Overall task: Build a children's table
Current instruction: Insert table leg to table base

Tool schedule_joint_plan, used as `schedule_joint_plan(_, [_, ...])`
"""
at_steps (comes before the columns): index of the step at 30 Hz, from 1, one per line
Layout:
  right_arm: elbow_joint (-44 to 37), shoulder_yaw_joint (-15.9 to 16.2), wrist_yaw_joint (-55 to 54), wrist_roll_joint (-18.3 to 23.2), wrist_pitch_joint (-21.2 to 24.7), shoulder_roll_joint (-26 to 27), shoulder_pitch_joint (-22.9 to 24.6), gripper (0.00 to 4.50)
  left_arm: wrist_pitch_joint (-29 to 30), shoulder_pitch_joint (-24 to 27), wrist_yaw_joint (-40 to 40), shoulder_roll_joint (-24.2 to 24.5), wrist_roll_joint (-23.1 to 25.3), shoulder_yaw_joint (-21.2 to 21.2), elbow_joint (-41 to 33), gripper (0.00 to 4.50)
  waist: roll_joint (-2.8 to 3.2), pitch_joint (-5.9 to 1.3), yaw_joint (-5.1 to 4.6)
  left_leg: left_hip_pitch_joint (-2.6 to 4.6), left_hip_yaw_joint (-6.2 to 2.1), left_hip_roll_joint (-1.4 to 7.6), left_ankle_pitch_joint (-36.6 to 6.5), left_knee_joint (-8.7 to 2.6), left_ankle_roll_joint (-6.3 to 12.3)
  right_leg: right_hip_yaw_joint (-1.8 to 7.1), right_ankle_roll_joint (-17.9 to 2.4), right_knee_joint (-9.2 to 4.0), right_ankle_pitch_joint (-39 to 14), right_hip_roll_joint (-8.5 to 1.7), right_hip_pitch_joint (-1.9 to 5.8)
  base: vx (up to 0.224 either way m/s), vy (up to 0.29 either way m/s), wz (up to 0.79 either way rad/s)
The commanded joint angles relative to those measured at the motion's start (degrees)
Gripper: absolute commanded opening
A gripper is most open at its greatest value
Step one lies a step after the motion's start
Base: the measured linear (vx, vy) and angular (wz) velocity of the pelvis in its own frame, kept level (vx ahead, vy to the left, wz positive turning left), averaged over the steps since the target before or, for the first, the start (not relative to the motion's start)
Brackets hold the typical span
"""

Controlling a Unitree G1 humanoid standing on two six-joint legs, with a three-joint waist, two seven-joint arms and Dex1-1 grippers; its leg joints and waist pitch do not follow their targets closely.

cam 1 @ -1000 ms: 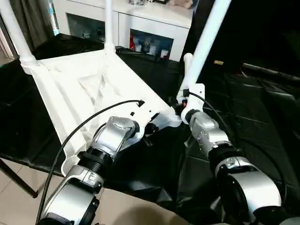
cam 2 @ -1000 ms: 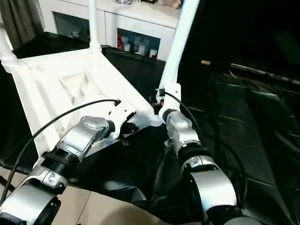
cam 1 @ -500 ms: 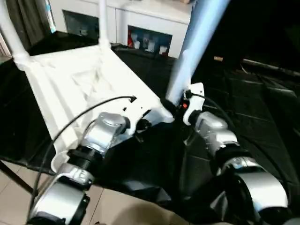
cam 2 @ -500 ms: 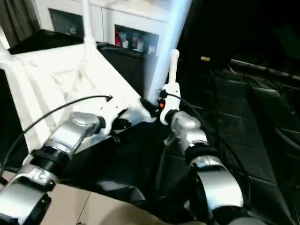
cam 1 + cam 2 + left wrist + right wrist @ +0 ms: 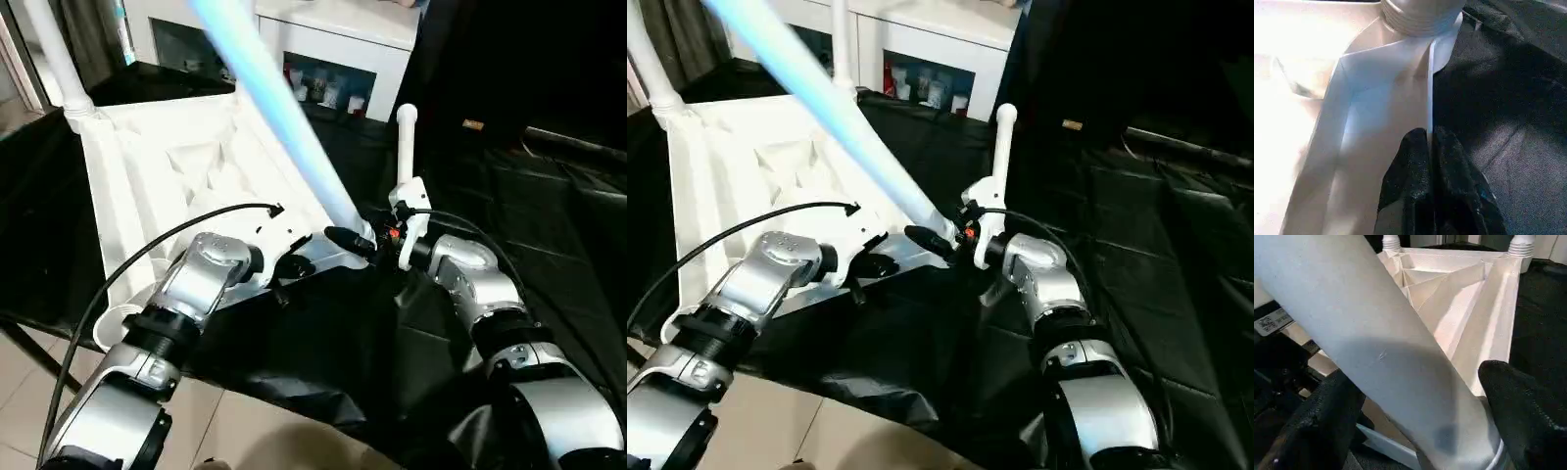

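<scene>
Black sheeting [image 5: 549, 225] is covering the desk, wrinkled and glossy, and it's hanging over the near edge above pale floor tiles [image 5: 255, 441]. A white glass-door cabinet [image 5: 333, 59] is standing at the far side, with dark curtain to the far left.

The tabletop [image 5: 186, 176] is lying upside down on the left half of the desk, ribbed underside facing up. Two legs are standing upright in its far corner sockets, one at the far left [image 5: 54, 59] and one further right [image 5: 840, 44]. A third leg [image 5: 823, 117] is slanting steeply up to the far left from the near right corner.

The right claw [image 5: 1415, 416] is wrapping both black fingers around that slanted leg near its base, closed on it. The left claw [image 5: 1430, 147] is pinching a thin rib of the tabletop right by the threaded corner socket [image 5: 1420, 19], fingers pressed together on it.

Off to the right the sheeting is sitting bare, so there's lots of room there. The tabletop's near left corner is hanging slightly past the desk edge.
</scene>
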Motion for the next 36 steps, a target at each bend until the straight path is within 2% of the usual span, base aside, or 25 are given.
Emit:
schedule_joint_plan(1, [1.8,1.3,-0.3,-1.0,1.3,0.5,1.1,3.42,-2.2,-0.5,-1.2,-1.1,-1.9,-0.2,-1.5,0.0,0.7,-3.34,0.26,-0.03,0.01,1.67,-6.0,-3.2,2.63,3.49,-11.5,-3.61,-7.2,-4.31,3.89,0.0,0.0,0.0])
schedule_joint_plan(15, [0.3,0.6,0.6,-1.0,1.8,-1.5,1.0,2.41,-4.0,-1.2,-1.2,-0.2,-0.5,-0.2,-0.2,0.0,0.6,-3.38,0.58,0.0,0.09,1.61,-5.0,-3.04,2.95,3.49,-11.5,-3.42,-6.0,-4.2,3.92,0.0,0.0,0.0])
schedule_joint_plan(36, [-2.5,-1.6,2.5,0.6,3.5,-6.8,5.0,1.97,-6.6,-1.6,-2.0,0.7,0.3,-0.4,1.3,0.0,0.34,-3.47,1.34,-0.13,0.12,1.47,-4.6,-2.81,3.21,3.39,-10.3,-3.51,-7.2,-4.12,4.07,0.0,0.0,0.0])
